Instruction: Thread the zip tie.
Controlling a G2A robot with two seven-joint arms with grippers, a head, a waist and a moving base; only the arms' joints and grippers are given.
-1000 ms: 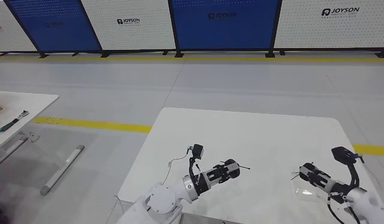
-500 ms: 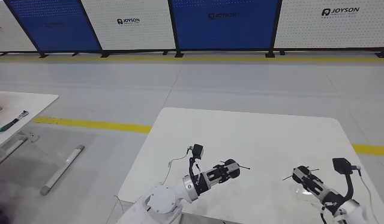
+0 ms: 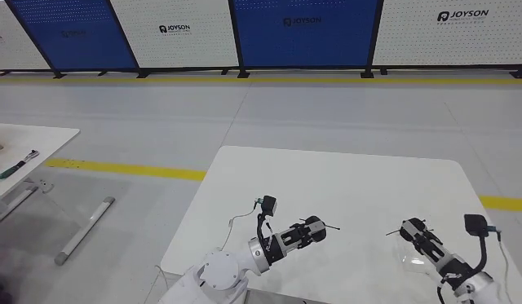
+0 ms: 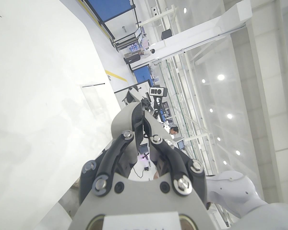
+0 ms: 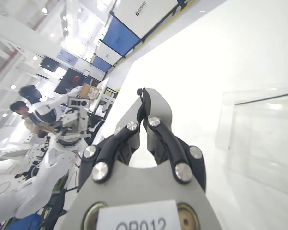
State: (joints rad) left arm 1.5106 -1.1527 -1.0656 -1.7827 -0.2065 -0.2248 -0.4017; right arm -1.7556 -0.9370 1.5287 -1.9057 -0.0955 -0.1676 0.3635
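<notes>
My left gripper (image 3: 320, 227) hovers over the white table's (image 3: 342, 182) near left part, shut on a thin black zip tie (image 3: 332, 226) that pokes out toward the right. In its wrist view the jaws (image 4: 144, 101) are pressed together. My right gripper (image 3: 406, 230) hangs at the near right, shut on another zip tie (image 3: 393, 233) whose end points left. A small black bit shows at its closed tips (image 5: 141, 94). A third zip tie (image 5: 266, 98) lies in a clear tray (image 5: 224, 120) just beside the right gripper.
The clear tray (image 3: 414, 262) sits near the table's front right edge, under the right arm. From the left wrist it appears across the table as a clear tray (image 4: 93, 98). Beyond the table lie grey floor and a yellow line (image 3: 122, 169).
The right gripper shifted left, then slightly farther from the front edge, and its zip tie swung to point left. The arm behind it moved toward the front edge and slightly left. The left arm kept still.
</notes>
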